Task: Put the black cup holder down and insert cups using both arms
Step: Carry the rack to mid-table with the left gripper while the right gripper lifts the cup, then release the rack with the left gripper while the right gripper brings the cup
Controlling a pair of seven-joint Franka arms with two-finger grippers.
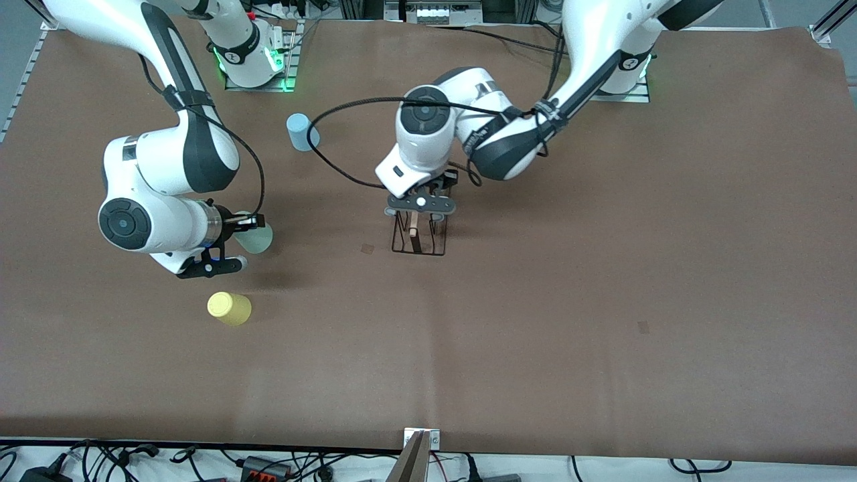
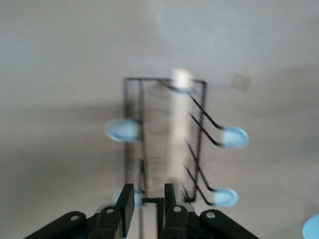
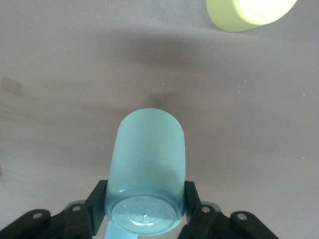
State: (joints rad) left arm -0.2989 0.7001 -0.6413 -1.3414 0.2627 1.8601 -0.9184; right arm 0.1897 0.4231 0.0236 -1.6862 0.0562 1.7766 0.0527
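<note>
Yellow cup (image 1: 229, 308) sits nearest the front camera, upside down on the brown table (image 1: 602, 301). At its twelve o'clock the right gripper (image 1: 249, 229) clamps the mint cup (image 1: 256, 237), held above the table. The black cup holder (image 1: 419, 239) stands mid-table; the left gripper (image 1: 419, 213) is over its wooden handle (image 2: 175, 129), fingers narrowly apart. The blue cup (image 1: 300, 132) stands at the holder's ten o'clock.

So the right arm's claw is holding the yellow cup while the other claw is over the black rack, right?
Not quite: the right claw is shut on the mint green cup, as the right wrist view shows. The yellow cup stands free on the table. The left claw is indeed over the black rack.
</note>
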